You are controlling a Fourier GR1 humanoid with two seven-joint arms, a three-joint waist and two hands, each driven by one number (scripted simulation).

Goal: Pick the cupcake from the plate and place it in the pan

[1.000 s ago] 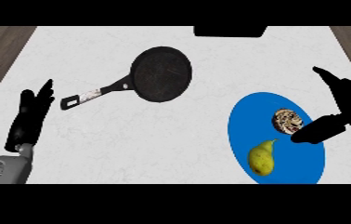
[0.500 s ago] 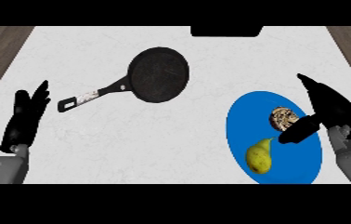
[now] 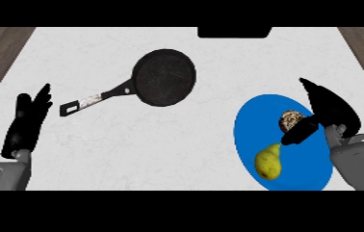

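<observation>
On the upper right part of the blue plate (image 3: 250,130) sits the cupcake (image 3: 289,119), a small round brownish thing w/ a pale speckled top; it is at the view's right, well apart from the pan. The right hand (image 3: 332,108) is at the cupcake's right side; its fingers (image 3: 316,94) are stretched fairly straight, pointing up-left past the cupcake's far edge; its thumb (image 3: 298,135) reaches down-left below the cupcake. So the cupcake sits in the wide gap btw. thumb and fingers; the hand is spread, not curled round it; whether thumb or fingers touch it cannot be told. The grey right forearm (image 3: 348,161) comes in from the lower right and covers the plate's right rim. Just below the thumb's tip, on the plate's lower half, lies a yellow pear (image 3: 268,161), narrow end up toward the thumb, near the cupcake but apart from it. The plate rests on the pale, faintly marbled counter (image 3: 177,149). The pan (image 3: 165,77), black and round, lies up-left of the plate, approx. mid-view; its handle (image 3: 96,100) runs down-left, w/ a lighter grey stretch near the end. The left hand (image 3: 27,122) shows near the view's left edge, fingers straight and up, resting, apart from the handle's end. A dark block (image 3: 235,32) sits at the counter's far edge, top centre-right; a wood strip (image 3: 14,33) shows at the top left corner.
</observation>
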